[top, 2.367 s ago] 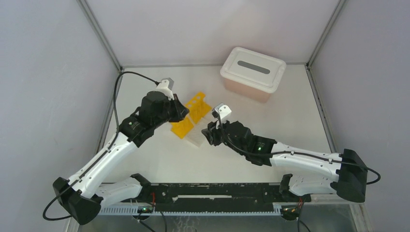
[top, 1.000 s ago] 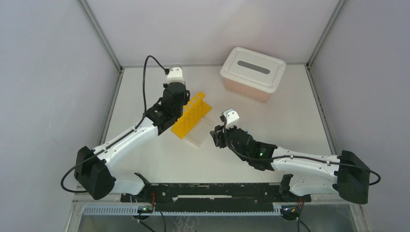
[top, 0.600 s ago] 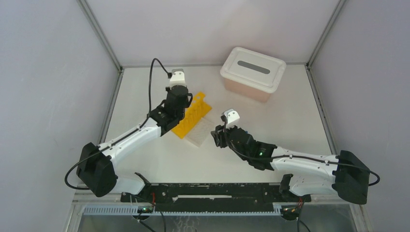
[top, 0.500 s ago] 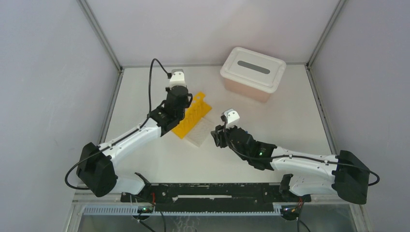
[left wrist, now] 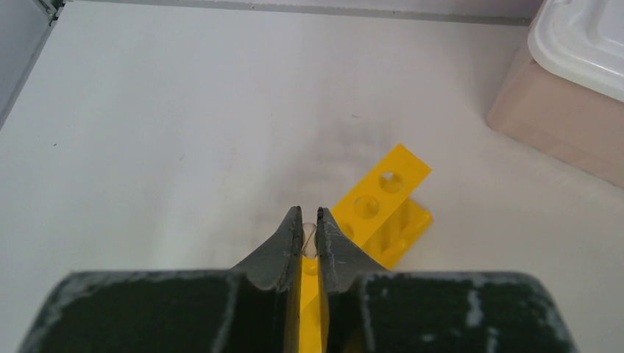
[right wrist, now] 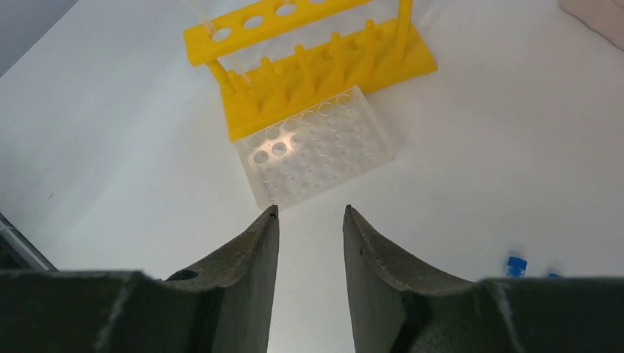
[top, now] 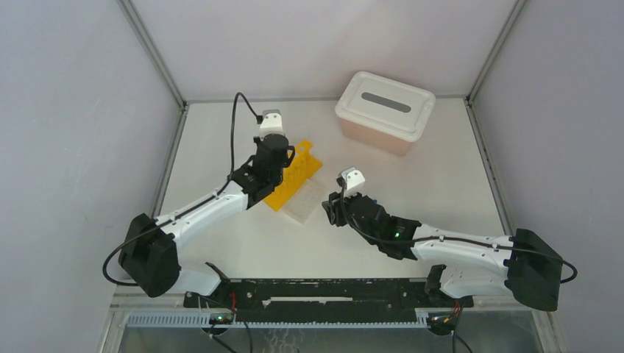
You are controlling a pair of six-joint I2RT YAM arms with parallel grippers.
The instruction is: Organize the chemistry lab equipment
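Observation:
The yellow tube rack (top: pixel 296 175) stands mid-table, with the small clear grid rack (top: pixel 302 209) against its near side. My left gripper (top: pixel 282 157) hangs over the rack's left end, shut on a thin clear dropper (left wrist: pixel 310 240). The dropper's bulb shows between the fingertips, above the yellow tube rack (left wrist: pixel 384 193). My right gripper (right wrist: pixel 309 212) is open and holds nothing. It sits well above the table, just short of the clear grid rack (right wrist: pixel 316 151), with the yellow rack (right wrist: pixel 324 66) behind it. A tiny blue-capped tube (right wrist: pixel 516 265) lies on the table to the right of that gripper.
The large pink tub (top: pixel 379 137) with its white slotted lid (top: pixel 386 103) stands at the back right, and its side (left wrist: pixel 559 125) is at the right in the left wrist view. Grey walls close in the white table on three sides.
My left arm has swung right and forward, carrying the dropper over the yellow rack. The right arm has come down a little and its jaws stay open.

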